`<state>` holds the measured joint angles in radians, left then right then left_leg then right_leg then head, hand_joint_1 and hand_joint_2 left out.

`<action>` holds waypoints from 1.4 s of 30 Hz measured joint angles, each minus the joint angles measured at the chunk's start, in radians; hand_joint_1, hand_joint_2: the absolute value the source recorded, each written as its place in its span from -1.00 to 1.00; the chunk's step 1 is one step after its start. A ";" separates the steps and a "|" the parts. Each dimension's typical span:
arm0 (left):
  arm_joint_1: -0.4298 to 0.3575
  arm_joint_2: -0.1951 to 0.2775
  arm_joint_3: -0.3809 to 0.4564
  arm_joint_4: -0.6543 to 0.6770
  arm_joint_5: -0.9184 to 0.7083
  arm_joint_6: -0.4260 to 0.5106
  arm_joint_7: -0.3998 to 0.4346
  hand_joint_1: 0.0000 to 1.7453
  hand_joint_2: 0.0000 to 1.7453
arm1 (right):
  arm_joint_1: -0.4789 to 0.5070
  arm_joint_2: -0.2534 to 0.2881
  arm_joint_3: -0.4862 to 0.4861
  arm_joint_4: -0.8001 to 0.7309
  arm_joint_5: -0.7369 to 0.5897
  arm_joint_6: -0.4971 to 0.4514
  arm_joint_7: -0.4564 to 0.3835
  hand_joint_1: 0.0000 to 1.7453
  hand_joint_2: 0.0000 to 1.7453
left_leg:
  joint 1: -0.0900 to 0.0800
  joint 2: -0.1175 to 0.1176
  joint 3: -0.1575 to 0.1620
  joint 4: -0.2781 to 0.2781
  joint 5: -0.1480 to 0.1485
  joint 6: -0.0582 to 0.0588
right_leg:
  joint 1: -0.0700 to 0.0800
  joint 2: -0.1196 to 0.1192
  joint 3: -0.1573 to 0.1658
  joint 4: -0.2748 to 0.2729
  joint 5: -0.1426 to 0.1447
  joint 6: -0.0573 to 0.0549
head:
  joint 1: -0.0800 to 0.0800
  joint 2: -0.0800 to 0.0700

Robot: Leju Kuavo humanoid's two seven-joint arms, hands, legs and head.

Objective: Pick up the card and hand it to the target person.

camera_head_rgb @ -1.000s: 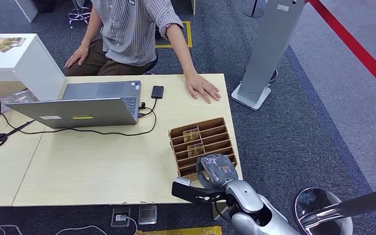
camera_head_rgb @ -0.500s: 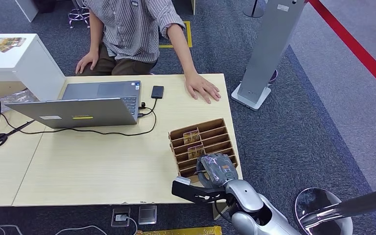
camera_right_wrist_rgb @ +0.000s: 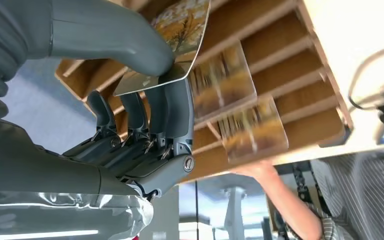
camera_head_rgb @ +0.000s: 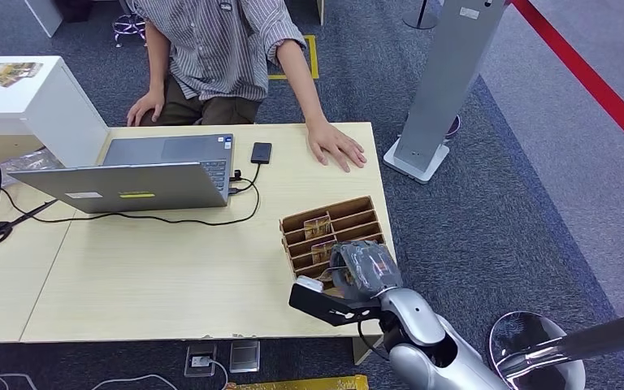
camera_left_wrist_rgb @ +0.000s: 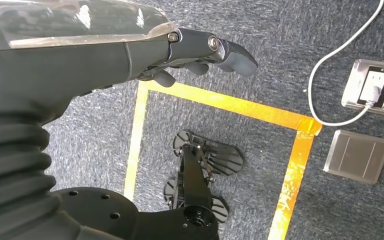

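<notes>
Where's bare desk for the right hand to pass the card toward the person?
Free: desk between laptop cable and near edge; strip between card rack and the person's hand, the likely lane. Crowded: the rack under the right hand, which pinches a card.

Head high, looking down; right wrist close — rack [camera_head_rgb: 335, 234] shared.
</notes>
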<state>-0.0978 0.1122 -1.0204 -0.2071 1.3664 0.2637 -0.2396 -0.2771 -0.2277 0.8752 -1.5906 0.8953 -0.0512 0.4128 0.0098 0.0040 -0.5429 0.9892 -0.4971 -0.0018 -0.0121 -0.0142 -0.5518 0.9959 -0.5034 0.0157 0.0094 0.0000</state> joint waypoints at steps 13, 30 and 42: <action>0.001 0.004 0.000 0.000 0.009 -0.004 0.005 -1.00 1.00 | -0.149 -0.113 -0.081 -0.256 -0.263 0.122 0.012 0.52 1.00 | 0.000 0.000 0.000 0.000 0.000 0.000 | 0.000 0.000 0.000 0.000 0.000 0.000 | 0.000 0.000; -0.003 -0.005 -0.004 0.000 -0.024 -0.024 -0.006 -1.00 1.00 | -0.271 -0.025 -0.097 -0.062 -0.019 -0.317 -0.148 0.52 1.00 | 0.000 0.000 0.000 0.000 0.000 0.000 | 0.000 0.000 0.001 0.001 0.000 0.000 | 0.001 0.000; -0.016 -0.007 -0.011 0.000 -0.028 -0.018 0.003 -1.00 1.00 | -0.322 0.039 -0.095 0.194 0.036 -0.435 -0.143 0.52 1.00 | 0.000 0.000 0.000 0.000 0.000 0.000 | 0.000 0.000 0.000 0.001 0.000 0.000 | 0.000 0.000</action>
<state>-0.1134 0.1049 -1.0314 -0.2071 1.3380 0.2457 -0.2364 -0.5993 -0.1888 0.7803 -1.3965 0.9309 -0.4859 0.2696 0.0099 0.0035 -0.5432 0.9893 -0.4967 -0.0020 -0.0120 -0.0146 -0.5514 0.9969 -0.5033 0.0156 0.0096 0.0000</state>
